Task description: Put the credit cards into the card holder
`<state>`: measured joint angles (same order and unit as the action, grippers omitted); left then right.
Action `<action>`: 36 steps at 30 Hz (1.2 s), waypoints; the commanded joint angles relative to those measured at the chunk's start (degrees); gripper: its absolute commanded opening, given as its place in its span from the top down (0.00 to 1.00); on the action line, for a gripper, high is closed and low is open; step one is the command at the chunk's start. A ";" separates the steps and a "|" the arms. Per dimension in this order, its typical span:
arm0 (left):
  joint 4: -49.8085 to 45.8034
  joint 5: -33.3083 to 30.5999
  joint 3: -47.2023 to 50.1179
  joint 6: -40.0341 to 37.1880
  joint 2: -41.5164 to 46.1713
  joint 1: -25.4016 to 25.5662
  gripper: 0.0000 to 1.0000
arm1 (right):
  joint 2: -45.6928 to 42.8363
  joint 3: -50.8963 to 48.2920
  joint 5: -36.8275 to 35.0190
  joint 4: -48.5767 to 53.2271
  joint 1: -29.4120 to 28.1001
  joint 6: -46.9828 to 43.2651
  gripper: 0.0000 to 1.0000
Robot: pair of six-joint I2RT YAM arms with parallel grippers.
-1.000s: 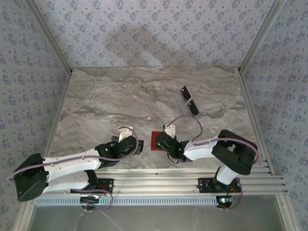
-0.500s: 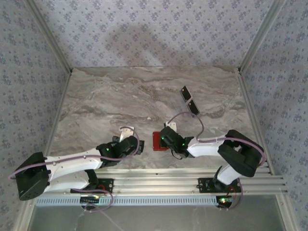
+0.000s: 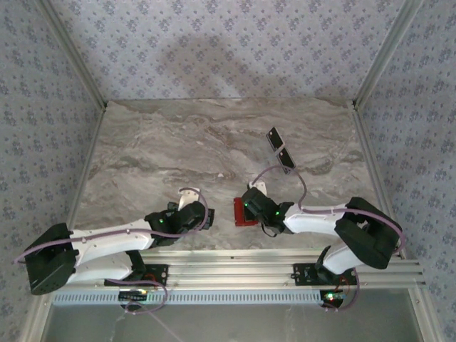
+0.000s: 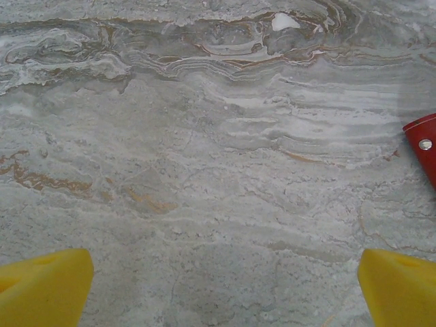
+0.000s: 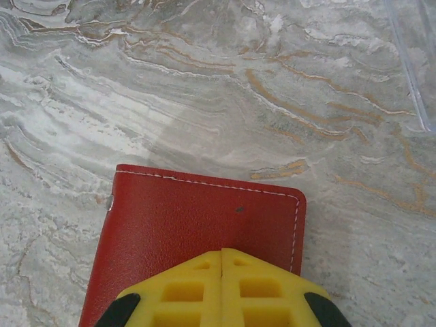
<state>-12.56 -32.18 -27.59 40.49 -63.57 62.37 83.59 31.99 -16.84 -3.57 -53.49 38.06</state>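
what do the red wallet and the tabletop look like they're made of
The card holder looks like red leather or an imitation: fine grain, soft sheen, pale stitching along the edge, a small metal snap. The table looks like marble or a marble-print sheet: grey-beige swirling veins, smooth face.

So the table point(image 3: 157, 157) is a grey marble-look slab with brownish veins running all across it. Lying flat on it, close to the near edge and a bit right of the middle, is the little red card holder point(image 3: 239, 212), with white stitching round its border. Further back, toward the right edge, a black card point(image 3: 275, 137) and a second black card point(image 3: 286, 159) lie nearly end to end on a diagonal, well apart from it.
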 commanded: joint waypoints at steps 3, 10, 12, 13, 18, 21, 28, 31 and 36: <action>1.22 0.42 -1.59 -0.77 -0.33 0.21 0.00 | 0.85 -2.52 -0.38 11.78 0.65 -0.85 1.00; 1.45 0.42 -1.83 -0.86 -0.98 0.21 0.00 | -3.36 -2.50 -1.35 13.34 0.83 -0.83 1.00; 1.70 0.54 -1.84 -0.85 -1.28 0.21 0.00 | -4.89 -2.30 -1.59 14.02 0.94 -1.06 1.00; 1.79 0.54 -1.85 -0.88 -1.31 0.21 0.00 | -5.54 -2.22 -1.70 14.37 1.05 -1.30 1.00; 2.14 0.72 -2.17 -1.10 -2.19 0.19 0.00 | -8.53 -2.54 -1.97 15.56 1.80 -1.43 1.00; 2.53 0.96 -2.39 -1.27 -2.99 0.21 0.00 | -9.84 -3.01 -1.23 15.60 2.71 -1.28 1.00; 2.97 1.07 -3.75 -2.28 -5.14 0.08 0.00 | -15.21 -2.76 2.03 18.88 5.40 0.24 0.55; 3.12 1.25 -4.18 -2.28 -5.85 -0.43 0.00 | -17.46 -2.44 5.57 23.17 7.41 1.81 0.51; 3.93 2.64 -4.19 -2.66 -6.64 -2.61 0.00 | -18.81 -5.25 12.11 22.60 10.63 3.25 0.49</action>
<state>-9.85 -30.41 -30.33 38.81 -69.69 60.99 65.41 28.69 -9.50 16.19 -43.99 39.64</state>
